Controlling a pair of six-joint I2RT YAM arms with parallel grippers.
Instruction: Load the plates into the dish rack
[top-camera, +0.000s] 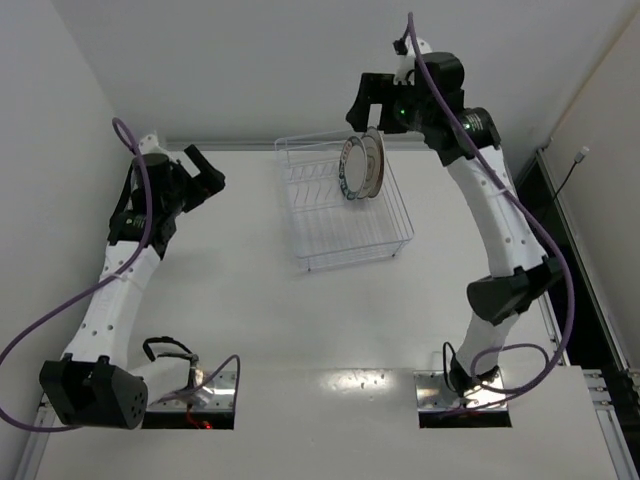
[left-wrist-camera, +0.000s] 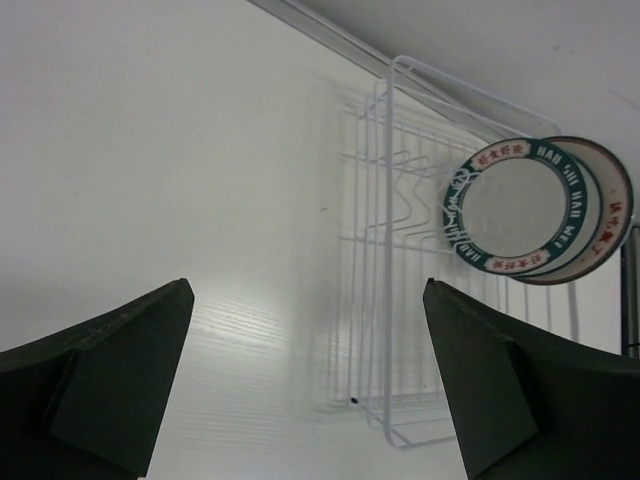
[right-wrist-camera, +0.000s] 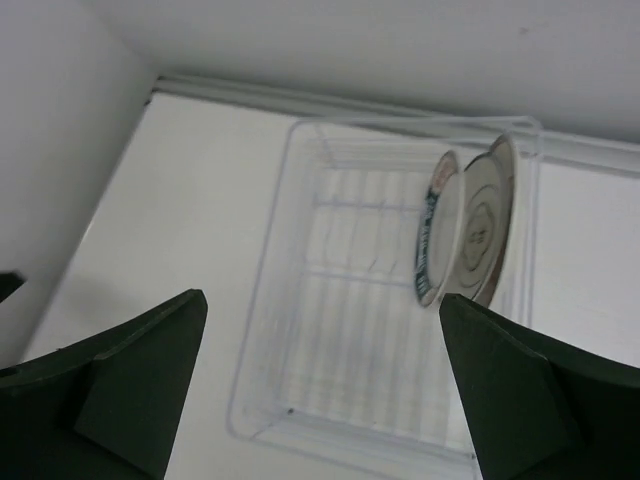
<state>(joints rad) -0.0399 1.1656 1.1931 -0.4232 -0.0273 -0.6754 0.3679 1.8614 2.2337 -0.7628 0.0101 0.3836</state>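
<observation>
The white wire dish rack (top-camera: 345, 225) sits mid-table, toward the back. Plates stand on edge together at its far right end. The teal-rimmed plate (top-camera: 351, 168) is in front, and a brown-rimmed plate (top-camera: 374, 163) is close behind it. In the right wrist view the teal-rimmed plate (right-wrist-camera: 430, 232) stands before a plate with a grey centre motif (right-wrist-camera: 481, 226). No orange sunburst centre shows. My right gripper (top-camera: 366, 116) hangs open and empty just above the plates. My left gripper (top-camera: 207, 168) is open and empty, left of the rack (left-wrist-camera: 400, 230), facing the plates (left-wrist-camera: 505, 205).
A white wall runs close behind the rack and another along the table's left side. The table's right edge (top-camera: 545, 240) borders a dark gap with cables. Purple cables loop off both arms near their bases.
</observation>
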